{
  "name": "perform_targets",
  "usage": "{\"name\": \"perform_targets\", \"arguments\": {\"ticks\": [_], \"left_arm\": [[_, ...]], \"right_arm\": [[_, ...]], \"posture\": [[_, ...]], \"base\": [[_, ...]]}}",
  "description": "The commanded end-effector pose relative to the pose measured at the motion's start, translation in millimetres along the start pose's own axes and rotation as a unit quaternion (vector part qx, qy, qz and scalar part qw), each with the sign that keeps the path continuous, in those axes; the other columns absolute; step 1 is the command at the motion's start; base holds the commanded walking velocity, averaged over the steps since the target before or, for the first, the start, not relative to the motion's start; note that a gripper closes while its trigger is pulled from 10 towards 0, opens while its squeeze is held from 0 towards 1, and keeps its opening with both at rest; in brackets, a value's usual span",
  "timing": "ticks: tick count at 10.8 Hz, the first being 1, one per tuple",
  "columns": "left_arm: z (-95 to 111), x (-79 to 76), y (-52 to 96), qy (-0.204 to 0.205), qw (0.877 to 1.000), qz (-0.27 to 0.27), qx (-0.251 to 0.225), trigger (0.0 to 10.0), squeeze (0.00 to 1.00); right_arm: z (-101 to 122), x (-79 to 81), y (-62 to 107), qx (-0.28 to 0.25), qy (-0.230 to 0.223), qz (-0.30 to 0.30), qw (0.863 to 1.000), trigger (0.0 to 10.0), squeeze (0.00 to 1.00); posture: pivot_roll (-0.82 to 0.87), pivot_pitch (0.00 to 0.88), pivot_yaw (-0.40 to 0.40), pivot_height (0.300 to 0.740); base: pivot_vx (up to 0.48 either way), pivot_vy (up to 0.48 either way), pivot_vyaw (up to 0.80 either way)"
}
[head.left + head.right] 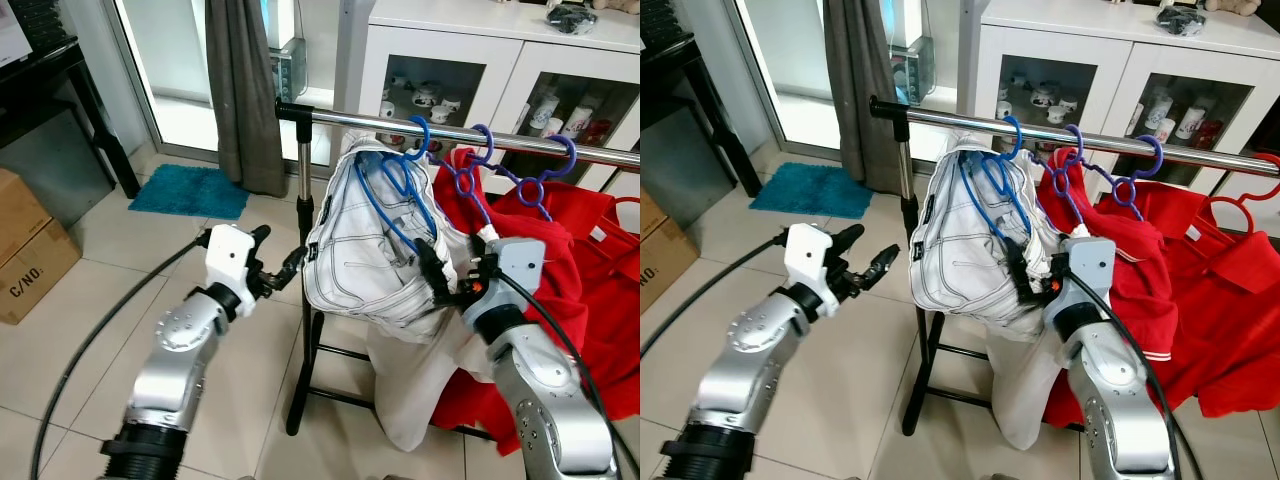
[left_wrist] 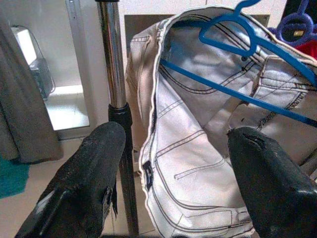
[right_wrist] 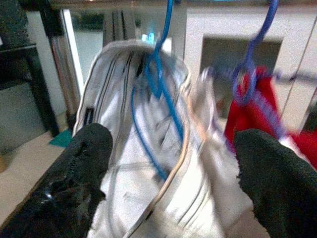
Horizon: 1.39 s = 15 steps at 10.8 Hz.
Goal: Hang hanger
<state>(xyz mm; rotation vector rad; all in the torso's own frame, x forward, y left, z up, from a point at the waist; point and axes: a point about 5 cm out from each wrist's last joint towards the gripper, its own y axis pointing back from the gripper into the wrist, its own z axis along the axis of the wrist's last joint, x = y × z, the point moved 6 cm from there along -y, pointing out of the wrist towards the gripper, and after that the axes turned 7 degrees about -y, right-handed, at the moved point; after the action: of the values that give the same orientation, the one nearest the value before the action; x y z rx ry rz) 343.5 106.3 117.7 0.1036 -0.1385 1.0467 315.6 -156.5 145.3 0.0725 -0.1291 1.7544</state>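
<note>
Left gripper (image 1: 283,268) was raised just left of the rack's upright post (image 1: 303,200), fingers spread apart with nothing between them, pointing at the white trousers (image 1: 370,260). The trousers hung on a blue hanger (image 1: 398,190), whose hook sat over the chrome rail (image 1: 520,140) near its left end. Right gripper (image 1: 447,283) was against the lower right side of the trousers, fingers parted in the wrist view and holding nothing, the cloth lying between and beyond them. Further right, two more blue hooks (image 1: 478,150) sat on the same rail, carrying red shirts (image 1: 580,270). A white cabinet (image 1: 480,60) stood behind.
</note>
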Motion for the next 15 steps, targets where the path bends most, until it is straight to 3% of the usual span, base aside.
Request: {"name": "perform_targets", "arguments": {"ticks": [1, 2, 5, 7, 9, 15], "left_arm": [[2.9, -1.9, -0.3, -0.009, 1.000, -0.002, 0.000, 10.0, 0.00], [3.2, -1.8, -0.1, -0.007, 1.000, -0.003, 0.000, 10.0, 0.00], [5.0, 11.2, -3.0, 0.009, 1.000, 0.025, -0.003, 10.0, 0.00], [6.9, 8.6, -5.6, 0.006, 1.000, 0.022, -0.005, 10.0, 0.00], [9.9, 6.3, -8.5, -0.012, 1.000, 0.019, -0.006, 10.0, 0.00], [13.5, 5.3, -13.7, -0.014, 1.000, 0.021, -0.009, 10.0, 0.00]], "right_arm": [[7.8, 2.2, -3.0, -0.021, -0.013, 0.003, 1.000, 10.0, 1.00], [17.3, 5.2, -5.7, -0.053, -0.053, 0.005, 0.997, 10.0, 1.00], [7.1, 14.3, -9.9, -0.025, -0.042, 0.016, 0.999, 10.0, 1.00], [4.2, 9.4, -10.1, -0.021, -0.020, 0.007, 1.000, 10.0, 1.00], [1.9, 7.4, -8.9, -0.016, -0.042, 0.006, 0.999, 10.0, 1.00], [2.4, 10.5, -8.9, -0.020, -0.068, 0.019, 0.997, 10.0, 1.00]], "posture": [[-0.17, 0.000, 0.015, 0.740], [-0.17, 0.000, 0.013, 0.740], [-0.18, 0.000, 0.011, 0.740], [-0.17, 0.000, 0.009, 0.740], [-0.17, 0.000, 0.021, 0.740], [-0.17, 0.000, 0.011, 0.740]], "base": [[0.000, 0.000, 0.00], [0.000, 0.000, 0.00], [0.000, 0.000, 0.00], [0.000, 0.000, 0.00], [0.000, 0.000, 0.00], [0.000, -0.289, 0.00]]}}
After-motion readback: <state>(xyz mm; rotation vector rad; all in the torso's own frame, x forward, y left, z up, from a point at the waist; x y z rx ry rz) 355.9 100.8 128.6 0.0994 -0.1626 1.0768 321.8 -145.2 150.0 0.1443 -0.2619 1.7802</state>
